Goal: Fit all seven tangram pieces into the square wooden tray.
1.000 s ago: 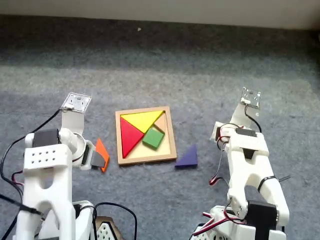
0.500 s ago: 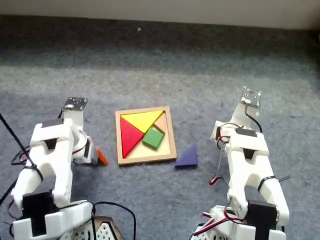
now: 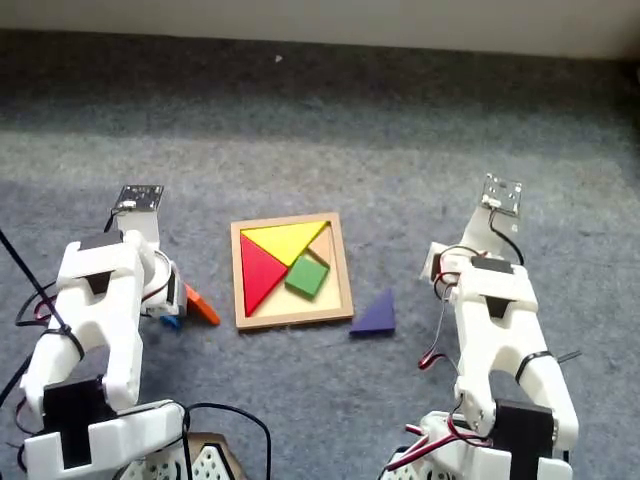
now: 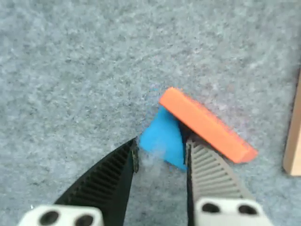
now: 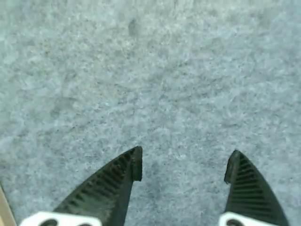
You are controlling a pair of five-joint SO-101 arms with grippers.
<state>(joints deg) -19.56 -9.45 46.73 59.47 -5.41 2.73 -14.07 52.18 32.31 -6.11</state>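
Tangram pieces near me: a small blue triangular piece (image 4: 162, 139) lies on the grey carpet (image 3: 400, 150) between my left gripper's (image 4: 161, 149) parted jaws, with an orange parallelogram block (image 4: 207, 126) touching it. My right gripper (image 5: 183, 172) hangs partly open over carpet. A purple triangle (image 3: 376, 314) lies just right of the square wooden tray (image 3: 295, 320), which holds 4 pieces: red triangle (image 3: 258, 272), green square (image 3: 307, 275), yellow triangle (image 3: 283, 240), small tan triangle.

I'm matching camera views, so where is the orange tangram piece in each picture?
High view: orange piece left of the wooden tray.
Left wrist view: orange piece just beyond the jaws, touching the blue piece.
Right wrist view: grey carpet.
Shared landmark: the tray's edge.
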